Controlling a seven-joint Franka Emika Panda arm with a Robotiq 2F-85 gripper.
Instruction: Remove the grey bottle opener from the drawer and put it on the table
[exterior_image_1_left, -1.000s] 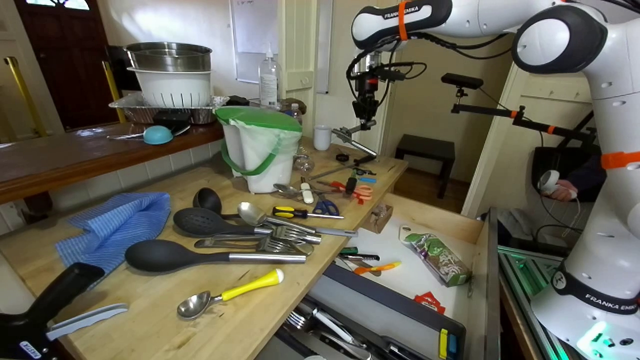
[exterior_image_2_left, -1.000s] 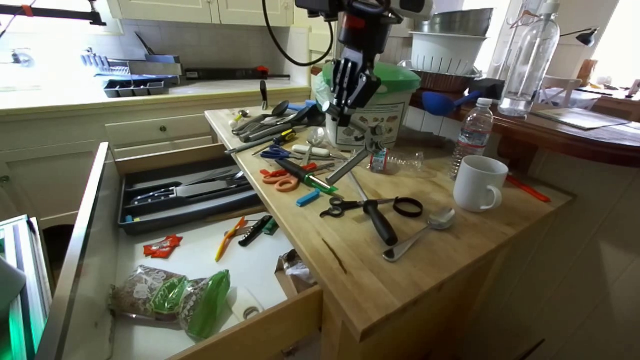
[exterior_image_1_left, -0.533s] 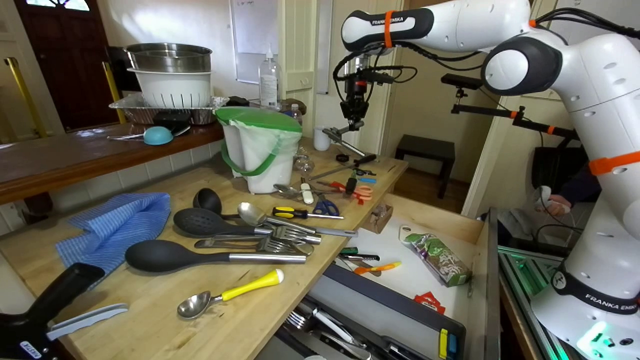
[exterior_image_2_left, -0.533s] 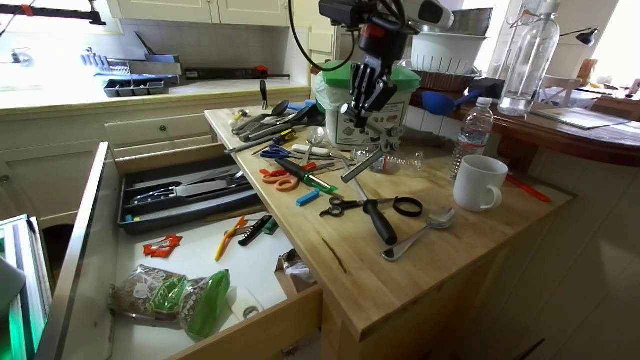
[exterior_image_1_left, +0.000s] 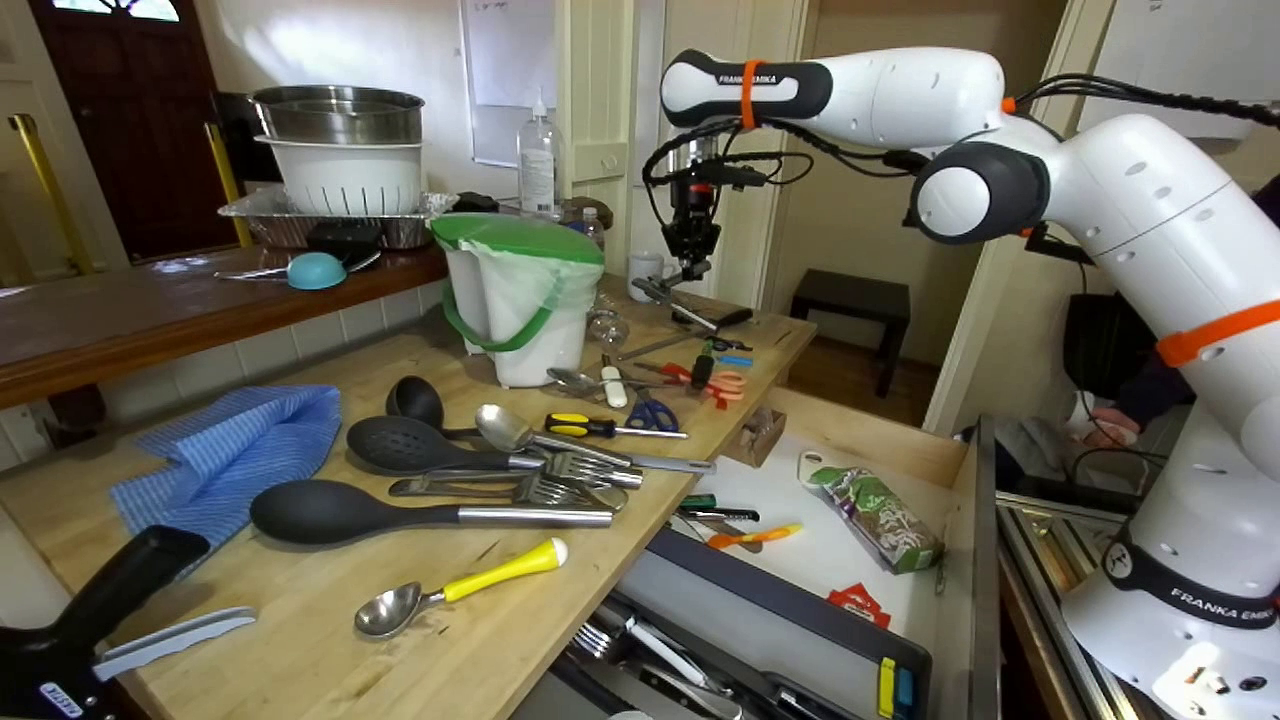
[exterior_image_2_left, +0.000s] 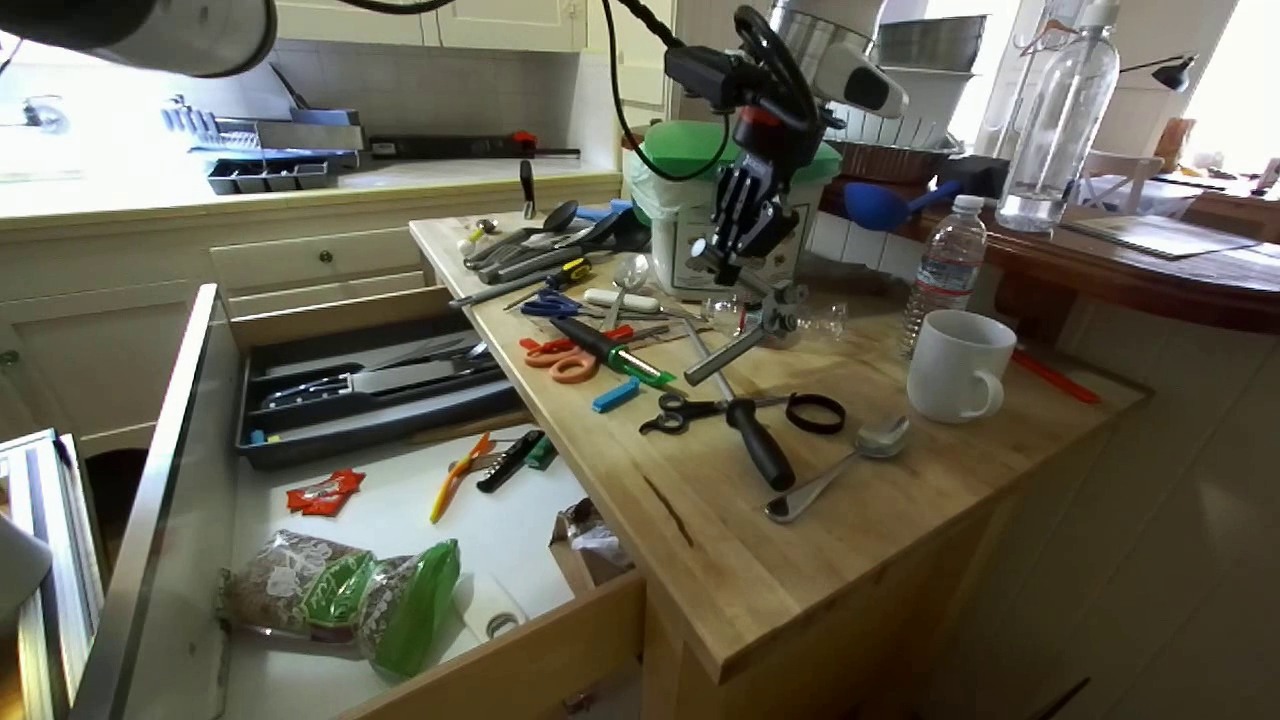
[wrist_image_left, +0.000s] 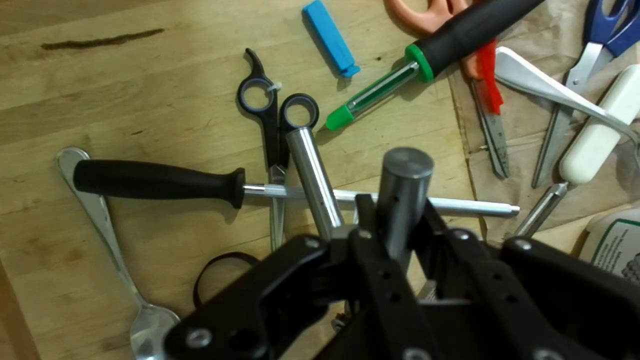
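Down came the fingers (wrist_image_left: 376, 265), lower than a moment earlier, with the grey bottle opener (exterior_image_2_left: 740, 348) pinched between them, out over the surface (exterior_image_2_left: 810, 560)! Beneath them lay a black-handled rod (wrist_image_left: 220, 187) across black scissors (wrist_image_left: 271, 142), while the drawer (exterior_image_2_left: 392, 512) sat lower, off to one side.

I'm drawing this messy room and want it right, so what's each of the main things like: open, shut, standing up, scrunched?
Two-handled grey metal opener, held, tilted
Black robot gripper, shut on the opener
Wide light-wood drawer, open
Long light-wood table, cluttered
White bucket with green lid, closed
Black-handled steel scissors, shut
Clear plastic water bottle, capped, upright
White handled mug, upright
Blue striped cloth, crumpled
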